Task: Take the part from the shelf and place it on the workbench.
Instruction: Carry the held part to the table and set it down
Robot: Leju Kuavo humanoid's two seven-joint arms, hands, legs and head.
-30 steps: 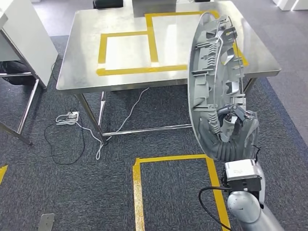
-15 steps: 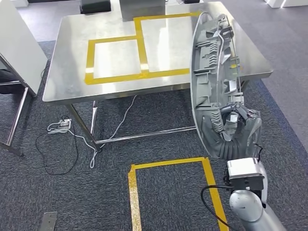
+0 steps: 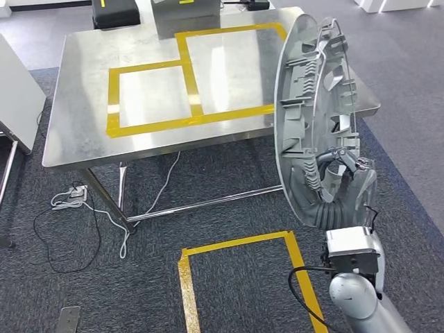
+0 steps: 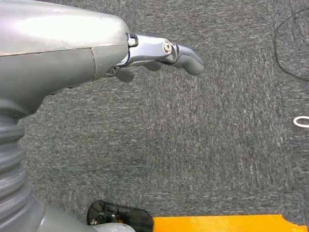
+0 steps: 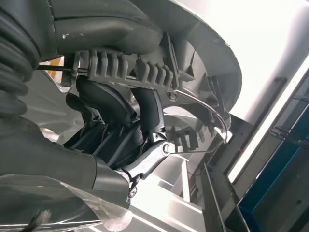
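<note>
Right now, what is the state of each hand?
Left hand: open, holding nothing.
Right hand: holding the round grey plastic part.

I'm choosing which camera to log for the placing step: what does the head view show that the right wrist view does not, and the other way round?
Head view alone: the steel workbench with its yellow tape outlines, the white cable on the carpet, and the whole round grey part held upright, short of the bench. Right wrist view alone: the dark fingers curled under the part's ribbed inner rim, close up. Both show the right hand gripping the part.
</note>
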